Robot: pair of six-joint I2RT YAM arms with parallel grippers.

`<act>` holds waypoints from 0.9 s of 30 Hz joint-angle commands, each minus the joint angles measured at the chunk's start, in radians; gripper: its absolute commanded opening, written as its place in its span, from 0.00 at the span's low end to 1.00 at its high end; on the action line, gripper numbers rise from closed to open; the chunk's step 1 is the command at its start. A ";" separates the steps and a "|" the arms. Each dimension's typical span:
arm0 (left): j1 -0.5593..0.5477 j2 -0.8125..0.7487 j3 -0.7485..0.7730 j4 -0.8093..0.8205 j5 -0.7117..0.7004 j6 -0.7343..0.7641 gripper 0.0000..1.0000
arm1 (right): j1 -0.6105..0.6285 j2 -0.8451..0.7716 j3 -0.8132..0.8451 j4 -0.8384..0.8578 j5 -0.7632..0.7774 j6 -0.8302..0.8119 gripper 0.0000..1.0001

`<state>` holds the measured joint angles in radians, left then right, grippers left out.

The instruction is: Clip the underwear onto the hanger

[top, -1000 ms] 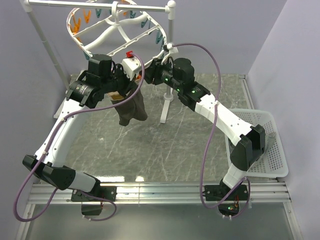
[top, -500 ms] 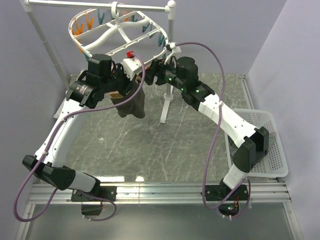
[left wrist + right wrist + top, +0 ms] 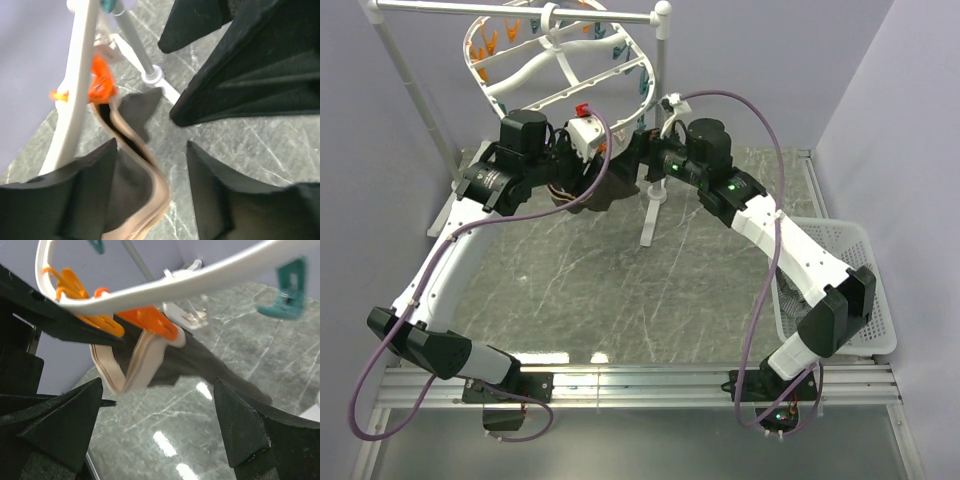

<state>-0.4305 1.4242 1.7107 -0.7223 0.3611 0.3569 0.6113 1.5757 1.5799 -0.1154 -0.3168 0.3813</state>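
Underwear: dark olive-brown soft boxer briefs hang over the tabletop's far edge. An orange plastic clothespin on the white oval drying hanger pinches the tan waistband.
Left gripper: fingers apart, waistband loose between them.
Right gripper: wide open, empty.
Doing it well: back out slowly, don't snag cloth; a second pin looks wise.
Surface: grey-green marbled tabletop, white perforated basket at its right edge.
Room: pale lilac walls, white pole rail.
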 commanded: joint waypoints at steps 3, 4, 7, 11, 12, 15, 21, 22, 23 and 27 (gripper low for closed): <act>0.003 -0.030 -0.019 0.049 0.075 -0.030 0.68 | -0.050 -0.108 -0.053 -0.010 -0.088 -0.018 0.99; 0.003 -0.037 -0.020 0.047 0.082 -0.039 0.70 | -0.056 -0.123 -0.061 -0.012 -0.117 -0.019 0.99; 0.004 -0.065 -0.023 0.043 0.105 -0.062 0.74 | -0.068 -0.166 -0.096 -0.004 -0.165 -0.027 0.99; 0.004 -0.126 -0.066 0.075 0.153 -0.122 0.84 | -0.070 -0.212 -0.136 0.002 -0.188 -0.064 1.00; 0.003 -0.154 -0.074 0.095 0.160 -0.154 0.90 | -0.070 -0.233 -0.144 0.000 -0.185 -0.082 1.00; 0.012 -0.204 -0.094 0.121 0.168 -0.223 0.94 | -0.074 -0.282 -0.167 -0.012 -0.153 -0.120 1.00; 0.119 -0.280 -0.105 0.208 0.050 -0.450 0.99 | -0.157 -0.384 -0.202 -0.021 -0.076 -0.137 1.00; 0.149 -0.289 -0.106 0.215 0.061 -0.472 0.99 | -0.168 -0.399 -0.208 -0.026 -0.070 -0.143 1.00; 0.217 -0.298 -0.109 0.221 0.079 -0.489 0.99 | -0.189 -0.413 -0.224 -0.035 -0.064 -0.162 1.00; 0.332 -0.363 -0.172 0.222 0.096 -0.548 0.99 | -0.243 -0.509 -0.277 -0.053 -0.025 -0.199 1.00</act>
<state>-0.1535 1.1015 1.5772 -0.5373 0.4515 -0.0822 0.4011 1.1404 1.3342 -0.1581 -0.3843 0.2348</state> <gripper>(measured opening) 0.993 0.998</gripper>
